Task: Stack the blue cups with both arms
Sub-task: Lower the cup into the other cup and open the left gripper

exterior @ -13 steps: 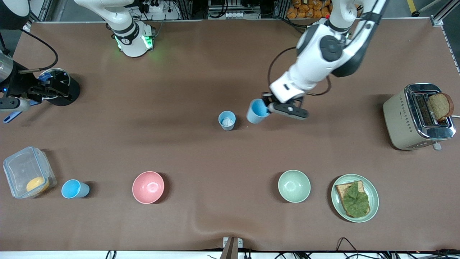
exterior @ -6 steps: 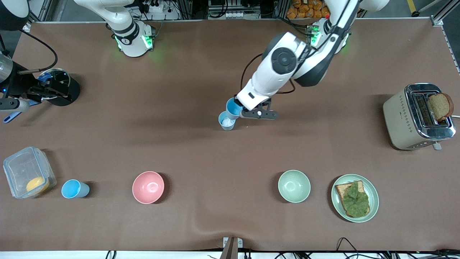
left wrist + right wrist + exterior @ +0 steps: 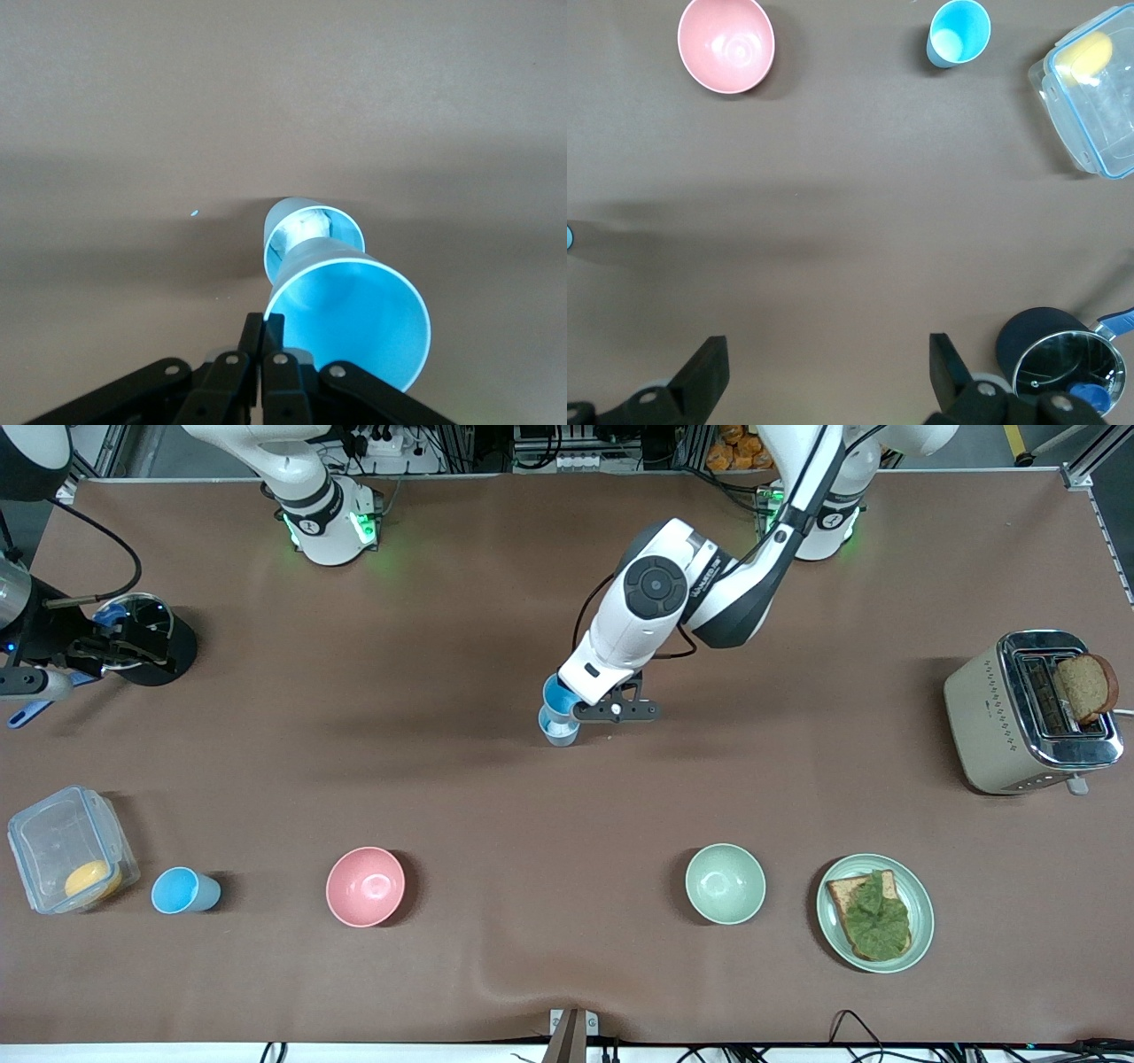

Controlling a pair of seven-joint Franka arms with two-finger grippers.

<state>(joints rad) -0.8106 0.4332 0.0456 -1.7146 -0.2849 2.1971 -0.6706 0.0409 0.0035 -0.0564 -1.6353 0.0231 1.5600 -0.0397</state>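
Blue cup [image 3: 556,695] is pinched at its rim by the left gripper [image 3: 580,710], tilted over a second blue cup [image 3: 560,732] standing mid-table with a white patch inside. Third blue cup [image 3: 183,891] stands between the pink bowl [image 3: 365,886] and a clear container [image 3: 69,859]. Right gripper [image 3: 824,367] waits, jaws wide apart.

We are in a robotics lab staged as a kitchen: two white arms [image 3: 656,602] are bolted along a table [image 3: 496,584] under brown cloth, with cables, power strips and aluminium framing at its edge. A toaster [image 3: 1028,713], bowls [image 3: 365,886] and a plate [image 3: 921,908] supply the kitchen props.
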